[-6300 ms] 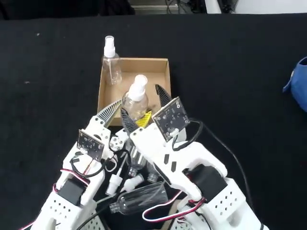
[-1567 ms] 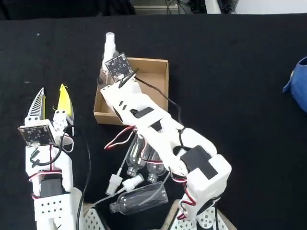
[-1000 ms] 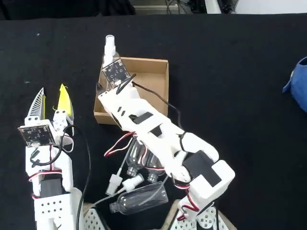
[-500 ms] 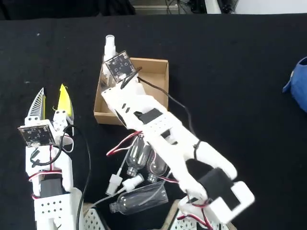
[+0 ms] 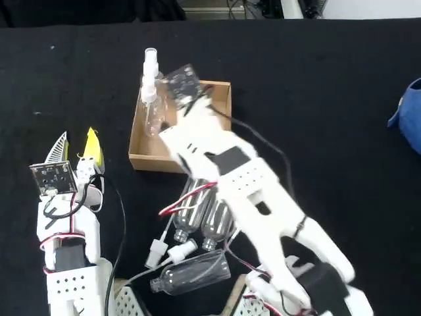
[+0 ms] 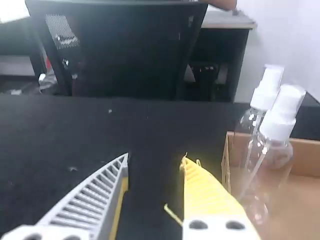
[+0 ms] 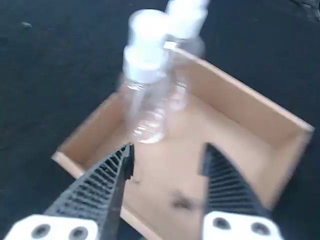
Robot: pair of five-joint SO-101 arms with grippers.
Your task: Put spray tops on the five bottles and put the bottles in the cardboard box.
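1. Step in hand: the boxing of a finished bottle looks complete. Two capped bottles [image 5: 154,108] stand upright in the far-left corner of the cardboard box [image 5: 210,122], close together. Whether they touch, I cannot tell.

2. Still to do: three uncapped bottles [image 5: 197,214] lie on the surface [image 5: 316,99] near the arm bases, two side by side and one closer to the bases. Loose spray tops [image 5: 176,251] lie between them, so by my count the task is about two fifths done.

3. Next move, as I judge it: the right arm has to clear the box without knocking the standing pair. Then one tool must pick up a lying bottle and hold it steady while the other seats a spray top on its neck. The tube must go in first, which calls for careful alignment.

4. Right tool [image 7: 167,150]: partly open and empty. It hangs over the box interior, just beside the capped pair and touching nothing.

5. Left tool [image 5: 77,135]: parted a moderate way and holding nothing. It sits well above the bare surface to the left of the box, well apart from the lying bottles.
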